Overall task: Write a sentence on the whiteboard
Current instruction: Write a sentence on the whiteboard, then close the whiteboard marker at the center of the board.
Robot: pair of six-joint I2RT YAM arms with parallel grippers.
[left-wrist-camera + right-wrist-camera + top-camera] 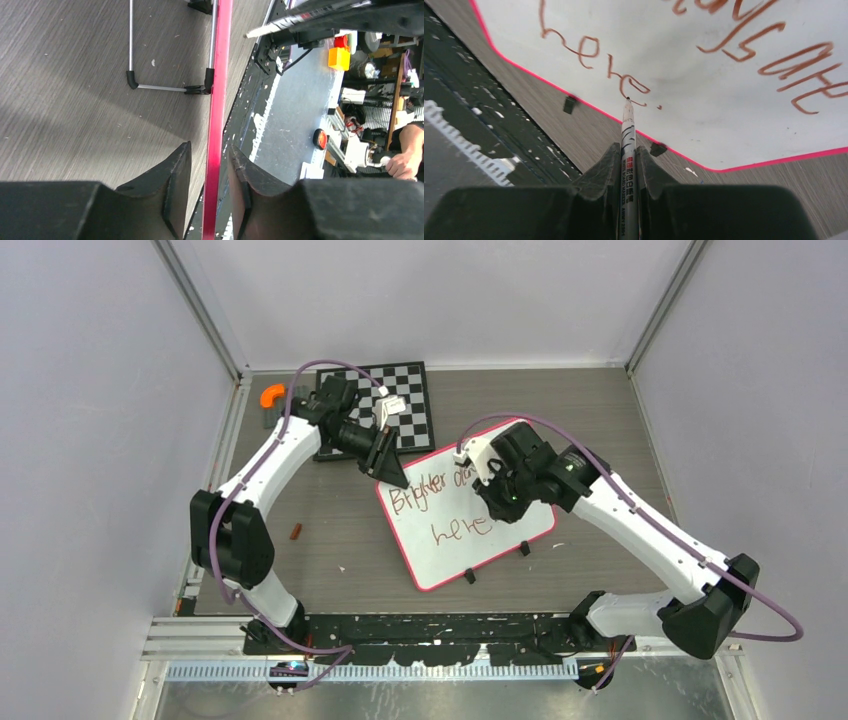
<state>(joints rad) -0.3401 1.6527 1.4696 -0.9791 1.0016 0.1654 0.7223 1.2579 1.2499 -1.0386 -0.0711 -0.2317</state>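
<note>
Right gripper (627, 147) is clamped tight on the marker (627, 125). Its tip is up off the whiteboard (510, 525), right at the end of "here", the second line of the sentence (460, 530). My left gripper (210, 146) is at the board's far-left corner, with its fingers parted either side of the pink rim (218, 75). There's a sliver of gap each side, so nothing's pinched. The board lies mid-table, just in front of the checkered board (415, 400).

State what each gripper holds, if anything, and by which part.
Right gripper: the marker, by its barrel. Left gripper: nothing; its jaws straddle the pink rim of the whiteboard without touching.
</note>
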